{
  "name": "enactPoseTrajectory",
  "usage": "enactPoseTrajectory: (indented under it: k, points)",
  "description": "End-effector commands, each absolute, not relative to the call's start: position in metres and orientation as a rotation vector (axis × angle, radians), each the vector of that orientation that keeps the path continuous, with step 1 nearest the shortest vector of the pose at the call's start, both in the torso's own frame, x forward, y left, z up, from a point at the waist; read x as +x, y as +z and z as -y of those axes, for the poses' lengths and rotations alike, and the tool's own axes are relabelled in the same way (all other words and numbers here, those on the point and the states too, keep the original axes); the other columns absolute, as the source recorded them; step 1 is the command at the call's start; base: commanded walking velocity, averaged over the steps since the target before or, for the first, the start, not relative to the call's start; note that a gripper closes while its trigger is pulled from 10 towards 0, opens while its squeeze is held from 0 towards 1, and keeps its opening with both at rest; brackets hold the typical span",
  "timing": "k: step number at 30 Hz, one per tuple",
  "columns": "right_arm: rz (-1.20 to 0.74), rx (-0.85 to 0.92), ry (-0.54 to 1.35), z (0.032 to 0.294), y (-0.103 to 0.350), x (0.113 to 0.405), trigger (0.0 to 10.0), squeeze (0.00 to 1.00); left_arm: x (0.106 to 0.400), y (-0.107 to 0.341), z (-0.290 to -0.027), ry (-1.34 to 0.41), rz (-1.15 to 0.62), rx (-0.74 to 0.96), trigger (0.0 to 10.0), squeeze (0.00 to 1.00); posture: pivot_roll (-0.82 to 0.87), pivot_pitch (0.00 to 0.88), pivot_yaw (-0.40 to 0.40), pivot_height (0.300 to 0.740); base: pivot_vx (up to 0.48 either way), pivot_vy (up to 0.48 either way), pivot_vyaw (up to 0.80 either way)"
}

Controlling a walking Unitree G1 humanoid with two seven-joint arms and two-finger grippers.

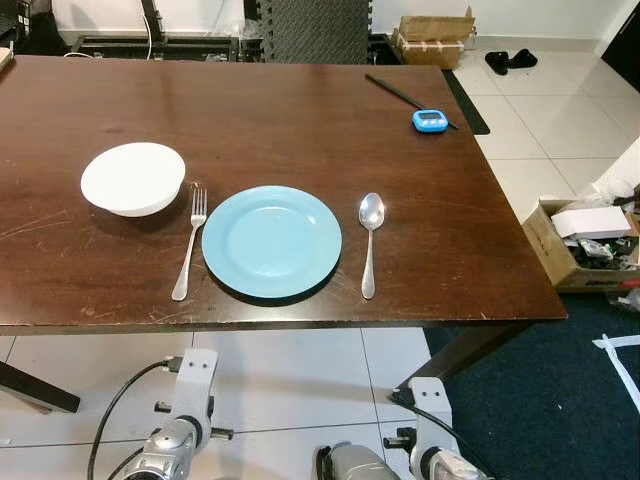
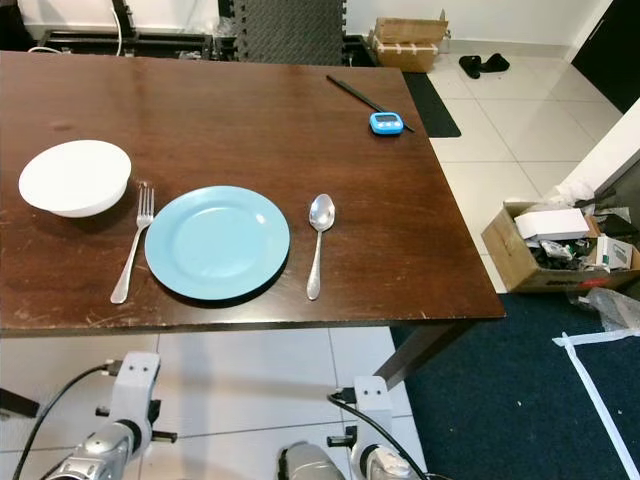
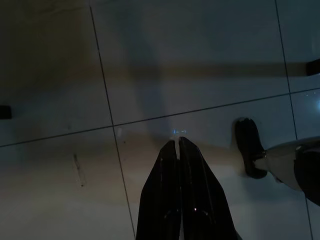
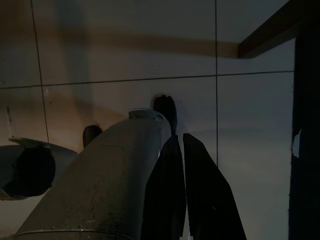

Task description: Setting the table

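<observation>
A light blue plate point(image 1: 271, 240) lies near the front edge of the dark wooden table point(image 1: 250, 120). A fork point(image 1: 190, 242) rests just left of the plate and a spoon point(image 1: 370, 240) just right of it. A white bowl point(image 1: 133, 178) stands further left, behind the fork. Both arms hang below the table edge over the tiled floor. My left gripper point(image 3: 177, 143) is shut and holds nothing. My right gripper point(image 4: 178, 139) is shut and empty too, beside my own leg.
A blue timer point(image 1: 430, 120) and a black stick point(image 1: 400, 92) lie at the table's far right. A cardboard box of clutter point(image 1: 585, 240) sits on the floor at the right, with a dark rug point(image 1: 560, 390) near it. Slippers point(image 1: 510, 60) lie by the far wall.
</observation>
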State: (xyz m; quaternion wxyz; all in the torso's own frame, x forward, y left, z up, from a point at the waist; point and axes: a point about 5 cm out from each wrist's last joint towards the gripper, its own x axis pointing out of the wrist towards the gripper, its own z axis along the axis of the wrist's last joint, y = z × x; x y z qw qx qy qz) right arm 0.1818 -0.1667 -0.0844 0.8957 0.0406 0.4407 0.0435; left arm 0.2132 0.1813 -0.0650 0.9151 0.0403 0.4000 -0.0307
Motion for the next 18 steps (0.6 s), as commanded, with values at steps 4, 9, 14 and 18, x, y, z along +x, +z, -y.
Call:
enactPoseTrajectory:
  k: [4, 9, 14, 18]
  points:
    - [-0.920, 0.127, 0.058, 0.166, -0.087, 0.176, 10.0, 0.00, 0.208, -0.069, -0.182, -0.056, -0.846, 0.121, 10.0, 0.00, 0.03, 0.098, 0.015, 0.740, 0.000, 0.000, 0.00]
    - [-1.007, 0.059, 0.090, 0.170, -0.093, 0.165, 10.0, 0.00, 0.201, -0.073, -0.180, -0.040, -0.866, 0.109, 10.0, 0.00, 0.03, 0.096, 0.012, 0.740, 0.000, 0.000, 0.00]
    - [-1.038, 0.056, 0.087, 0.169, -0.097, 0.156, 10.0, 0.00, 0.193, -0.078, -0.181, -0.003, -0.900, 0.075, 10.0, 0.00, 0.03, 0.088, 0.016, 0.740, 0.000, 0.000, 0.00]
    - [-1.026, 0.069, 0.079, 0.165, -0.097, 0.157, 10.0, 0.00, 0.187, -0.081, -0.189, 0.034, -0.935, 0.066, 10.0, 0.00, 0.04, 0.084, 0.028, 0.740, 0.000, 0.000, 0.00]
